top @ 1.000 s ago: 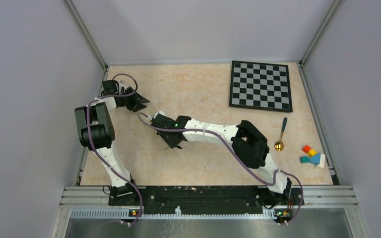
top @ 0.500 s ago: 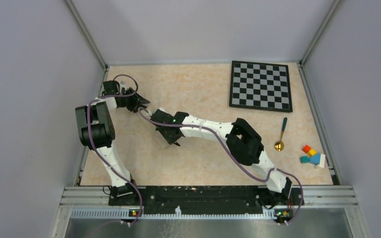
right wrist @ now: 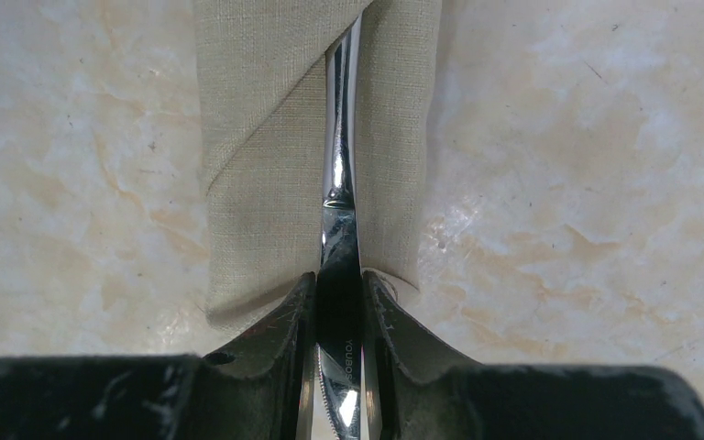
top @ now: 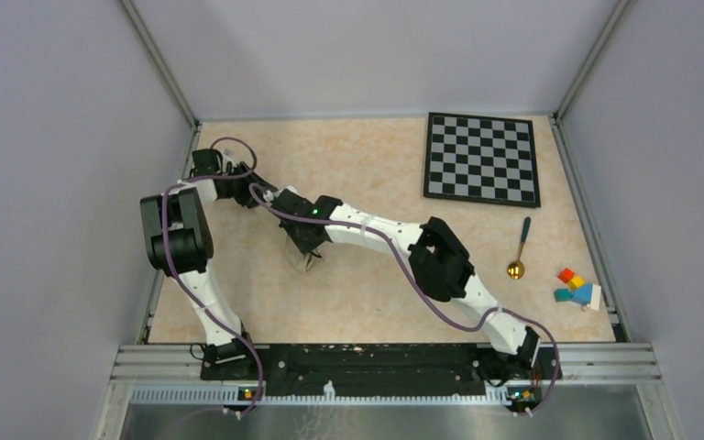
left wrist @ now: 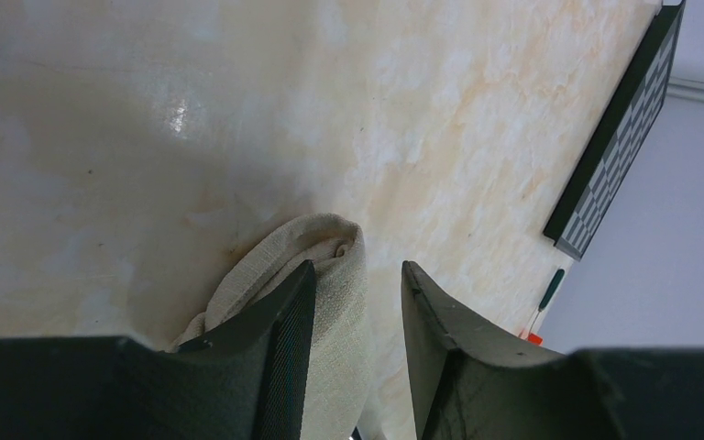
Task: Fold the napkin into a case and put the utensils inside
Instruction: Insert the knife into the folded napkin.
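The pale beige marbled bench [top: 376, 302] fills the floor of the grey-walled enclosure. Both white and black arms reach to its left half, where the right arm [top: 394, 240] stretches across and meets the left arm [top: 179, 234] left of the centre. At the far right of the bench lies the square black-and-white checkered board [top: 482, 159].

The plain beige-tan cloth napkin [right wrist: 257, 183] is folded into a long narrow case with a diagonal flap, and it lies flat on the bench under the two wrists. From above we barely see it, because the arms cover it and its colour is close to the bench's.

The left tool [left wrist: 357, 275] hangs over one rounded end of the case [left wrist: 330, 261]. Its jaws stand partly apart, one finger is over the cloth, and bare bench shows beside the other. We see nothing clamped there.

The right tool [right wrist: 339, 280] is narrow and pinches the slim silver metal knife [right wrist: 339, 183]. The knife runs straight from the fingers into the slit between the folded layers, and its serrated part is nearest the camera.

The spoon with a gold bowl and dark handle [top: 520, 249] lies alone at the right of the bench, well apart from the case. Just beside it sits a small cluster of coloured blocks [top: 577, 286].
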Available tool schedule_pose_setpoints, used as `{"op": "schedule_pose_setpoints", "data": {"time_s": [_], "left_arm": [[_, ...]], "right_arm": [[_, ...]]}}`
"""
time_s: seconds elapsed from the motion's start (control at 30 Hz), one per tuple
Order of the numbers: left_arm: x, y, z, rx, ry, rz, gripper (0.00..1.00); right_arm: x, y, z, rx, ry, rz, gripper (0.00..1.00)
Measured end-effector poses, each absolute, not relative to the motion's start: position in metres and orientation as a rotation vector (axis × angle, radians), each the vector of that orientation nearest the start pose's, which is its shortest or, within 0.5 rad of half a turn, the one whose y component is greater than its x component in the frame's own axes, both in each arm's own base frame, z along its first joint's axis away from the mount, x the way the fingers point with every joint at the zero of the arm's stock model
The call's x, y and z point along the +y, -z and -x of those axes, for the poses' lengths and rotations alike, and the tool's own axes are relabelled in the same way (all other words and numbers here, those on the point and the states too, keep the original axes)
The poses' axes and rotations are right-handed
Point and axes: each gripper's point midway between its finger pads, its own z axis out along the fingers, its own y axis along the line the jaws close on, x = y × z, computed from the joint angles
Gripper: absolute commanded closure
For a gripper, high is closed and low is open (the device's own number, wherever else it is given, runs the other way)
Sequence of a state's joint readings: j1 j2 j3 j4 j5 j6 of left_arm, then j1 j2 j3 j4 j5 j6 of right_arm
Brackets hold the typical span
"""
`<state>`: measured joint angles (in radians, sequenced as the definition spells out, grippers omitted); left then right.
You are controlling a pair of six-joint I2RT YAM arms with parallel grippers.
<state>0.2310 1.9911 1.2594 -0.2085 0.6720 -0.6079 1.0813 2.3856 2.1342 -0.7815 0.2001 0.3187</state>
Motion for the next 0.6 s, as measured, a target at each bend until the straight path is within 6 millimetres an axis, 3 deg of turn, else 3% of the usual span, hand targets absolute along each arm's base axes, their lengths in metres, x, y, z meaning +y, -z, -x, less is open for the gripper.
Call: {"op": "schedule_pose_setpoints", "data": {"time_s": [0.6], "left_arm": [[-0.025, -0.05, -0.456, 2.379, 0.992, 0.744, 0.55]], "right_arm": [[0.487, -0.052, -0.305, 2.435, -0.265, 0.854, 1.0]]}}
